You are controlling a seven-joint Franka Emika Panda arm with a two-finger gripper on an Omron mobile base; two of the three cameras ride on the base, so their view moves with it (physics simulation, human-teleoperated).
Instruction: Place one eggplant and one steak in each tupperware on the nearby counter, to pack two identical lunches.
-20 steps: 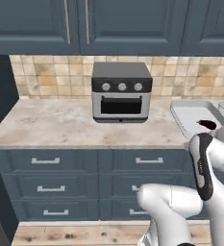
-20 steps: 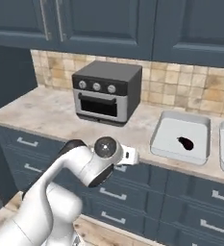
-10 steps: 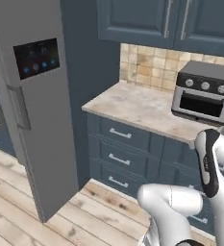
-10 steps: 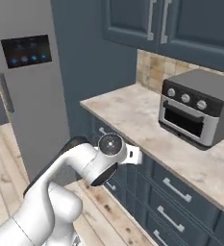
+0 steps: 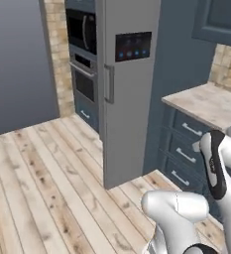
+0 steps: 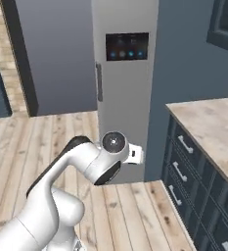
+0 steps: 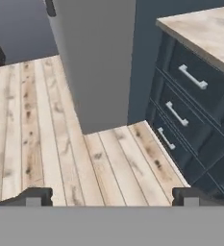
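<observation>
My gripper (image 7: 112, 199) hangs open over the wooden floor, its two dark fingertips (image 7: 34, 196) far apart with nothing between them. The end of the beige marbled counter (image 5: 206, 101) lies to the right over dark blue drawers, also seen in the right base view (image 6: 208, 127) and at the top right of the hand view (image 7: 205, 26). Its visible part is bare. The eggplant, the steak and the tupperware are out of view. My white arm is folded low in front of the base.
A tall grey fridge (image 5: 129, 84) with a dark touch panel stands left of the counter (image 6: 125, 73) (image 7: 94, 57). Further left is a built-in wall oven (image 5: 82, 59). Drawer fronts with metal bar handles (image 7: 190, 77) face the plank floor (image 5: 47, 173), which stretches away to the left.
The whole picture has swung left, so the camera moved with the base. The toaster oven and the containers left the views; the fridge, wall oven and floor came in. The gripper stayed open.
</observation>
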